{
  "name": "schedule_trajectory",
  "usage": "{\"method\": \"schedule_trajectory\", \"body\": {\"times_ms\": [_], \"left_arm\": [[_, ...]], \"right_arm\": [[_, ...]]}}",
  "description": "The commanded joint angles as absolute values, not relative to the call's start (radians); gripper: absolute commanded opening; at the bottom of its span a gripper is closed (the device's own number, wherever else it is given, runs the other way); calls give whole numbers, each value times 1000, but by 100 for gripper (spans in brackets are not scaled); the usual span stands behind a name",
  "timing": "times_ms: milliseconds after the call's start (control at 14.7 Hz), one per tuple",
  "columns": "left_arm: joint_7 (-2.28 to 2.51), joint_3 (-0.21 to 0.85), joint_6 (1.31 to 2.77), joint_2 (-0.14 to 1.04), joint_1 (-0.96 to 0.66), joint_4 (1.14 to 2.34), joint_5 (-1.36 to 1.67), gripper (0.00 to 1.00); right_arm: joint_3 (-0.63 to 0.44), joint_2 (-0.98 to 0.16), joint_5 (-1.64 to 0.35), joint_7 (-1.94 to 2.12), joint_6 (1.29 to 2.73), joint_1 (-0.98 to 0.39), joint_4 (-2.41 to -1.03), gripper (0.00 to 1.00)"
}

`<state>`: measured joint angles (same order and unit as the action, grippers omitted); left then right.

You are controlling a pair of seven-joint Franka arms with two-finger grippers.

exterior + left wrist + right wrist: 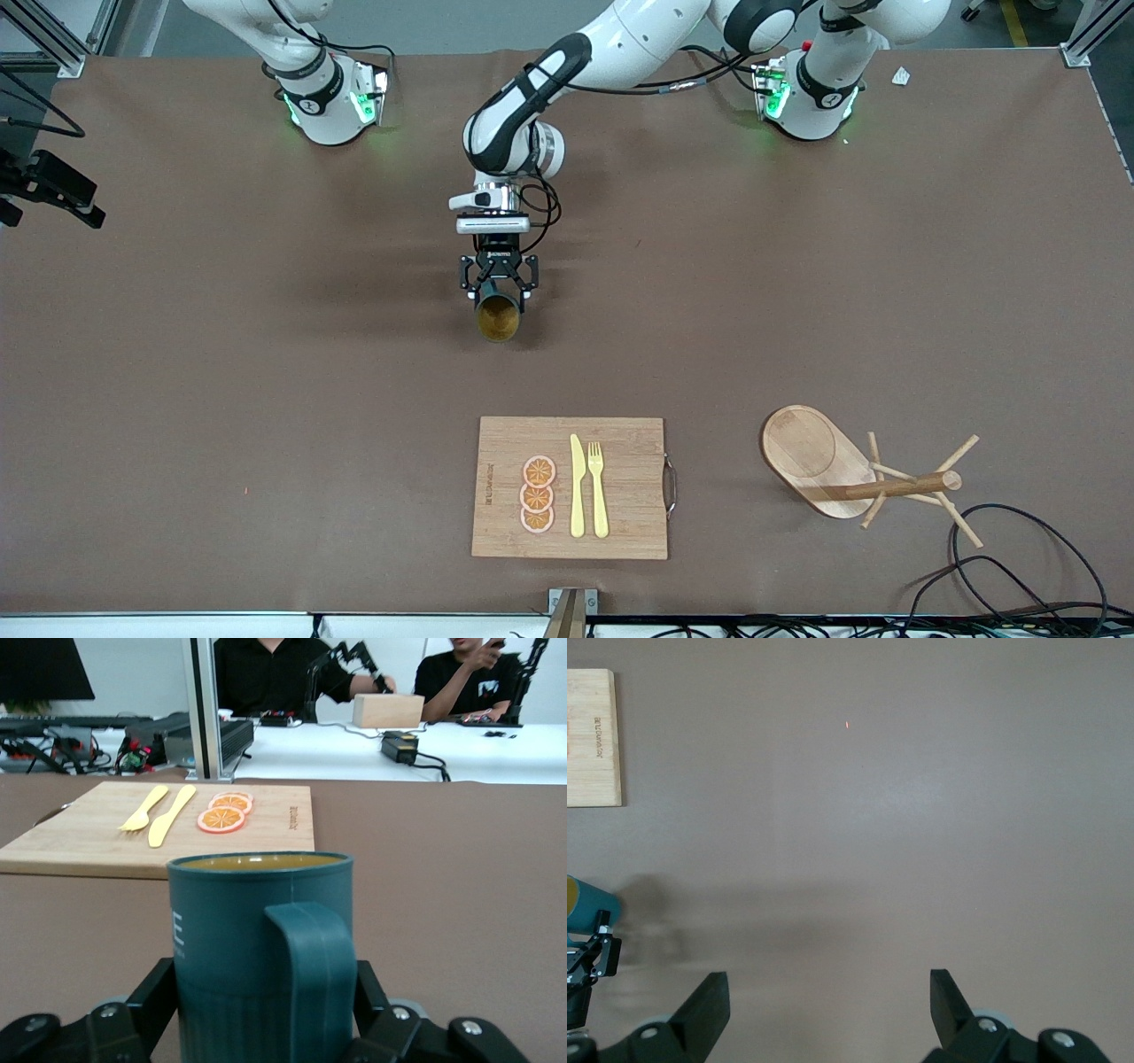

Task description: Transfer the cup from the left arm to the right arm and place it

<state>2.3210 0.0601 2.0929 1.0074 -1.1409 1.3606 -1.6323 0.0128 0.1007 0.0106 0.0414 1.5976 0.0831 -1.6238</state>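
The cup (pixel 498 317) is a dark teal mug with a yellowish-tan inside. It is held off the table upright, tilted a little, over the middle of the table, with its mouth toward the front camera. My left gripper (pixel 498 299) is shut on its body, and the left arm reaches in from its handle side. In the left wrist view the cup (pixel 257 930) fills the space between the black fingers (pixel 152 997), handle toward the camera. My right gripper (pixel 828 1005) is open and holds nothing, looking down on bare table; the cup (pixel 586 904) shows at that view's edge. The right gripper shows at the left edge of the front view.
A wooden cutting board (pixel 629 443) lies nearer the front camera than the cup. It carries three orange slices (pixel 538 494), a yellow knife (pixel 577 487) and a yellow fork (pixel 598 487). A wooden mug rack (pixel 850 470) lies toppled toward the left arm's end, with black cables (pixel 1019 567) beside it.
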Motion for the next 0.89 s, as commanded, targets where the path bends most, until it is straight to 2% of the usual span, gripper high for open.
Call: {"method": "schedule_trajectory", "body": {"times_ms": [0,272,477,817], "left_arm": [[2396,49,2057,1061,-1161,1335,-1734,75],[2485,51,2008,1098,-1164,1336,-1832,78],[2517,54,1987,1100,-1180,1350,-1827,100],[2528,123,1905,1074,-1215,1348,-1677,100]], "right_arm": [[18,107,2,40,1597,100,-1632,100],[17,106,-5,40,1597,100,-1632,100],[17,106,-12,41,1597,100,-1634,100],[17,101,-12,41,1595,100,-1632,100]]}}
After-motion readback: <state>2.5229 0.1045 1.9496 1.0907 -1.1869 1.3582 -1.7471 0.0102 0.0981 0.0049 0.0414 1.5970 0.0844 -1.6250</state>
